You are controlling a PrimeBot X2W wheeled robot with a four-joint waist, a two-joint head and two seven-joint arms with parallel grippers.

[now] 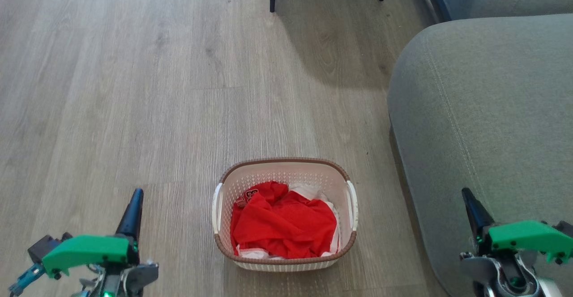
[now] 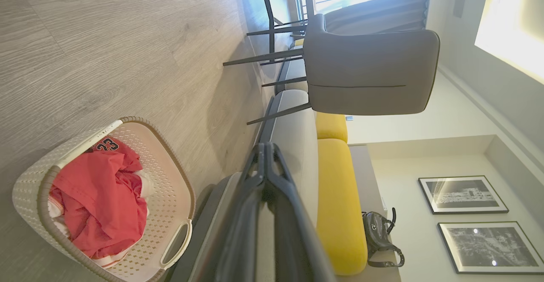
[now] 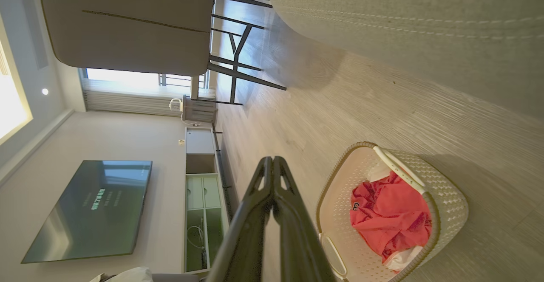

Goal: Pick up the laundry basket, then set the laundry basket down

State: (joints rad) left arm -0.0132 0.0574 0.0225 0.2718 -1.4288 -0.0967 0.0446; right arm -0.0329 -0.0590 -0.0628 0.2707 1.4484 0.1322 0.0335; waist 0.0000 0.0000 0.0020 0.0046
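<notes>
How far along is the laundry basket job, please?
Nothing looks done yet: the laundry basket sits on the floor, holding red clothing. Nothing is in hand: left gripper and right gripper are shut, apart from it. Left: grasp, lift, set down.

Home living rm: sofa, wall TV, framed pics.

Looking steeply down from the head onto the floor, fairly near the laundry basket. Sighting along the left hand and the right hand, rolled sideways, low, flanking it. Sharing laundry basket, sofa and chair across all three.
</notes>
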